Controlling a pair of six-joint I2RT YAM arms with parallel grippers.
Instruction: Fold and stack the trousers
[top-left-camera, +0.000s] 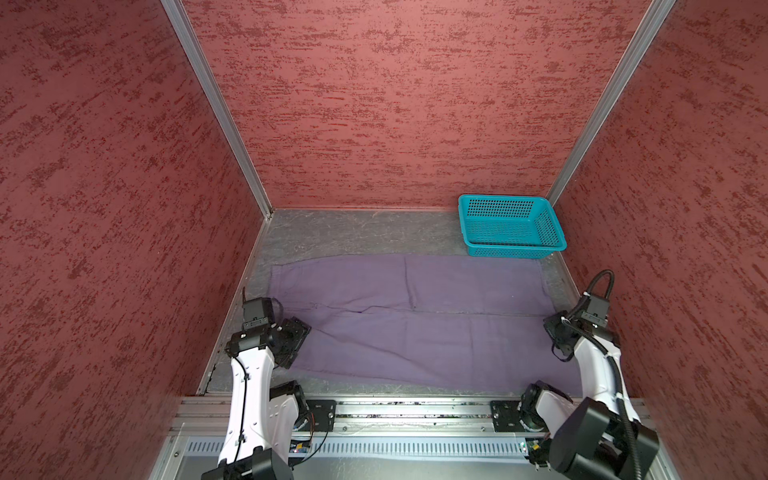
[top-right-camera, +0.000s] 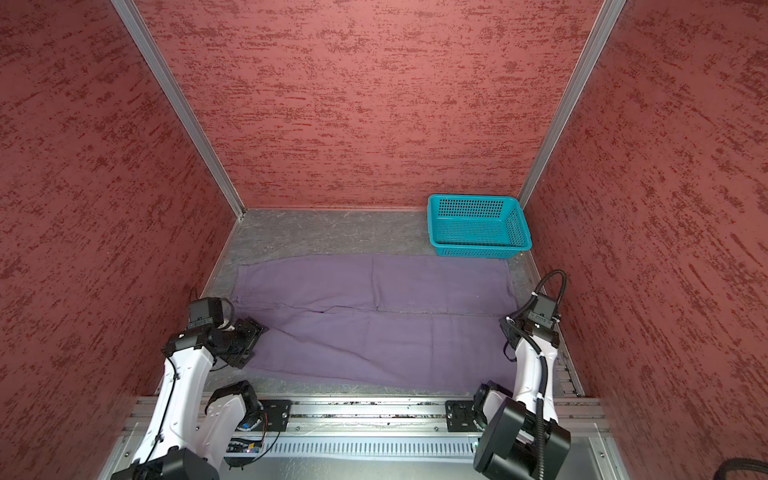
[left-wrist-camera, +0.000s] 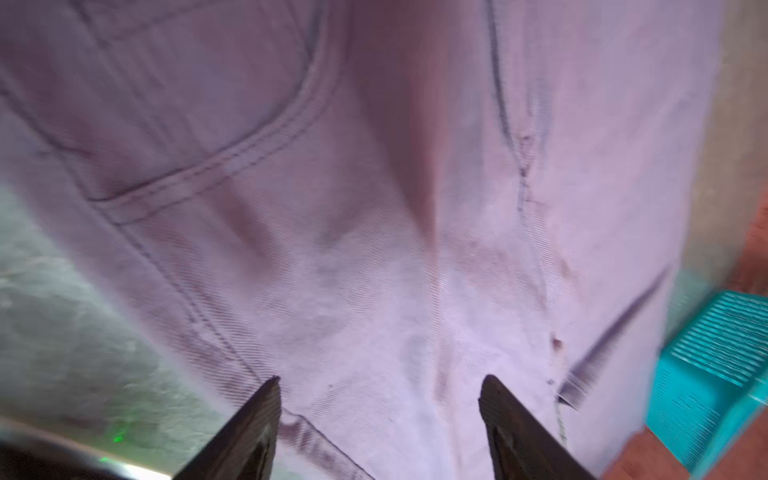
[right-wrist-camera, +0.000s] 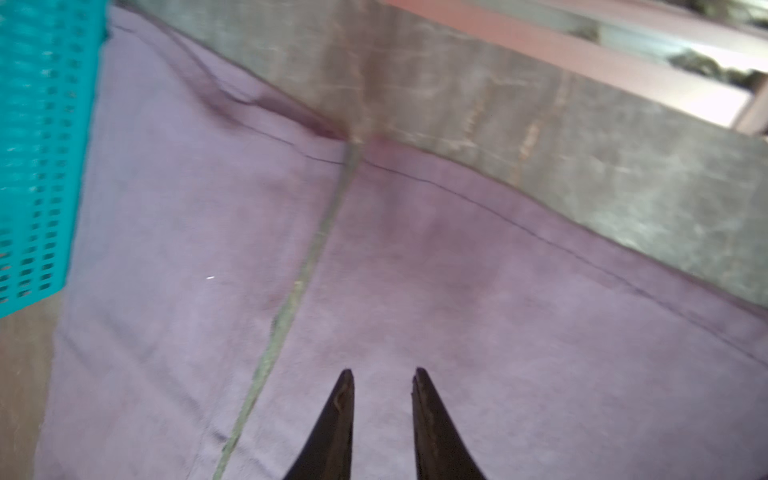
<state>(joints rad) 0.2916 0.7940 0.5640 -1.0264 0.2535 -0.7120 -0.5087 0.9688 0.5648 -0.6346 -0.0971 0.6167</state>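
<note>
Red mottled walls (top-left-camera: 395, 104) box in a grey marbled tabletop (top-left-camera: 353, 232). The trousers (top-left-camera: 415, 332) lie flat across it, waist left, hems right (no fold made yet, I judge). A teal basket (top-left-camera: 511, 249) sits in the far right corner. The left pincer (left-wrist-camera: 382, 380) gapes wide over the waist, empty. The right pincer (right-wrist-camera: 383, 372), barely parted, hovers empty over the hems. Next, both should grip the near edge and carry it over the far leg.

Trousers (top-right-camera: 374, 320) lie flat (legs side by side) near basket (top-right-camera: 478, 226).
</note>
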